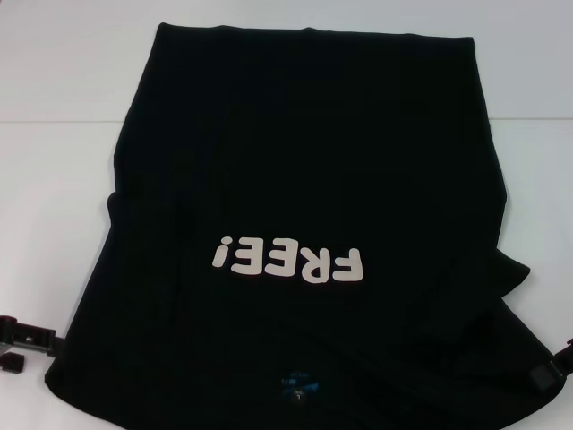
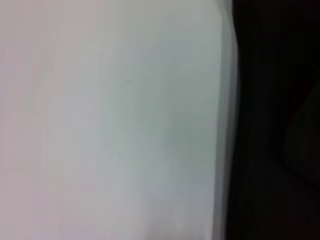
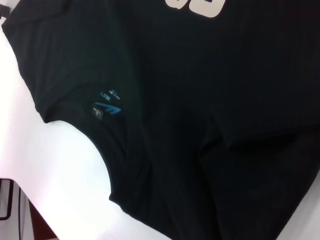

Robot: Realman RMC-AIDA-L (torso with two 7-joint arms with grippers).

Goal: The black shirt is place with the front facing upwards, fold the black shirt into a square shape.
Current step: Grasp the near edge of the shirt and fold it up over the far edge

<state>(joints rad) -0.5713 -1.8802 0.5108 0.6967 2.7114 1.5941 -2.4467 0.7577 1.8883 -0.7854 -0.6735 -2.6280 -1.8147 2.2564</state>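
The black shirt point(image 1: 304, 161) lies spread front up on the white table point(image 1: 54, 107), collar toward me. Its cream letters "FREE!" point(image 1: 288, 261) read upside down, and the small blue neck label point(image 1: 297, 388) is at the near edge. My left gripper point(image 1: 18, 345) sits low at the shirt's near left corner. My right gripper point(image 1: 548, 369) sits at the near right corner, against the cloth. The left wrist view shows the shirt's edge point(image 2: 275, 120) beside the bare table point(image 2: 100, 120). The right wrist view shows the collar, the label point(image 3: 106, 110) and part of the letters point(image 3: 200, 6).
White tabletop surrounds the shirt on the left, right and far sides. The table's near edge and a dark frame point(image 3: 7, 200) below it show in the right wrist view.
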